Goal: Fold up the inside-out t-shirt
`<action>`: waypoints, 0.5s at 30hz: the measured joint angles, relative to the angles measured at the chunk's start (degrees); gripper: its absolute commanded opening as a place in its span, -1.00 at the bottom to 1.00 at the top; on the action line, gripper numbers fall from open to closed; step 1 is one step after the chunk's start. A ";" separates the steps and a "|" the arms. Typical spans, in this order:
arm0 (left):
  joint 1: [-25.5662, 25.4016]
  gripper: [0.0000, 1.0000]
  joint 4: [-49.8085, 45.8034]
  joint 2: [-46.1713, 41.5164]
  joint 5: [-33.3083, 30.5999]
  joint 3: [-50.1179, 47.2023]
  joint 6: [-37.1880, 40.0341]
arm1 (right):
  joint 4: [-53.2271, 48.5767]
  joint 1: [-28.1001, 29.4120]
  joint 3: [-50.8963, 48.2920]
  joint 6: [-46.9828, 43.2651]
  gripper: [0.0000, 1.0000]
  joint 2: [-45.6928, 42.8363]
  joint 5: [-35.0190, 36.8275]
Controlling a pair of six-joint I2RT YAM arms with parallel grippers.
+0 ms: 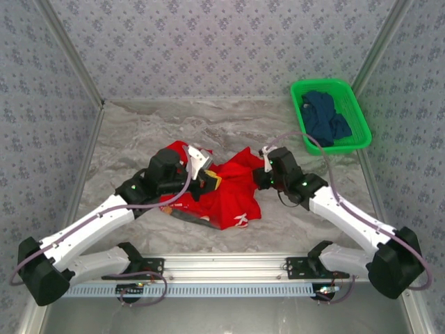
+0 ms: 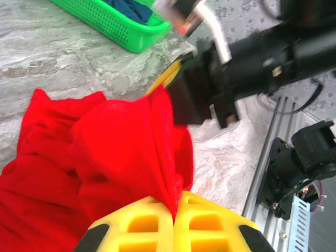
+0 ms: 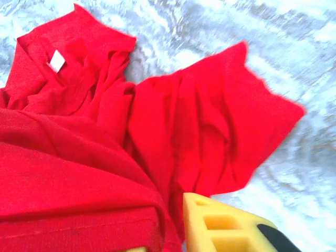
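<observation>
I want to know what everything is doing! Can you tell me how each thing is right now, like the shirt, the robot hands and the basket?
red t-shirt: crumpled in a heap, not folded yet.
left gripper: shut, pinching the shirt's cloth.
right gripper: at the shirt's edge; open or shut, can't tell.
green basket: upright, holding a garment.
dark blue garment: bunched up inside the basket.
</observation>
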 measured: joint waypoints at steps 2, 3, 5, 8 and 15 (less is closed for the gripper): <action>0.07 -1.00 -0.22 -0.33 -0.52 -0.66 0.00 | -0.92 -1.20 0.85 0.24 -0.78 -1.62 -0.28; 0.04 -1.00 -0.24 -0.46 -0.87 -0.90 0.00 | -1.46 -1.81 1.36 0.24 -0.79 -2.34 -0.83; 0.04 -1.00 -0.28 -0.55 -1.62 -1.03 -0.04 | -2.54 -2.82 2.12 0.28 -0.81 -2.99 -2.29; 0.04 -1.00 -0.50 -0.55 -4.59 -1.03 -0.15 | -4.33 -4.31 3.13 0.26 -0.84 -3.15 -5.42; 0.04 -0.80 -4.11 4.46 -12.20 0.57 -2.51 | -9.55 -6.34 6.40 0.07 -0.94 -3.21 -9.51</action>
